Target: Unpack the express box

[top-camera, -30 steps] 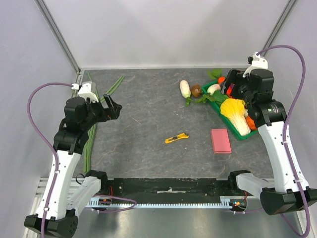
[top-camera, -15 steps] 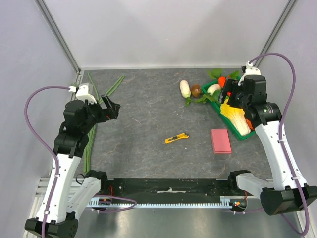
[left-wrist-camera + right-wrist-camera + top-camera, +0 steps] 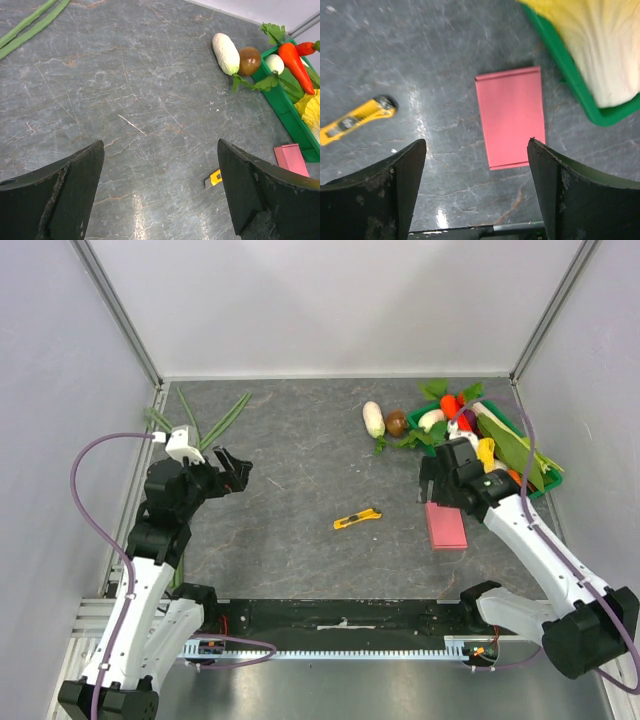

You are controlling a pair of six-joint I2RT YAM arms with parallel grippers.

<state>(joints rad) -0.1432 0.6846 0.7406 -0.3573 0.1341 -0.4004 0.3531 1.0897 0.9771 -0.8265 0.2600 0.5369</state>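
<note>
We found the right gripper (image 3: 435, 486) hanging with its jaws spread wide and nothing between them, just off the tray's (image 3: 537, 487) near corner. The express box (image 3: 446, 525) lay flat on the table just beside that same corner, apart from the tray's rim, its flap shut as far as we could tell. In the right wrist view the box (image 3: 510, 117) sat under the gap between the 2 fingers, a little toward the tray side. We could not see any contact with it.

The knife (image 3: 357, 519) lay farther from the tray than the box did, well apart from both. The left gripper (image 3: 232, 465) was also wide open and empty, far from the tray across the table.

We judged the step in hand to be the right arm's reach for the box, with unpacking not yet begun. To do it well, we thought the gripper should first shift toward the tray until the box sat midway between the fingers. It should then drop straight down across the box's short sides. Because the box was so flat, the fingertips would need to come almost to the tabletop before closing. The finger nearest the tray should stay off its rim.
</note>
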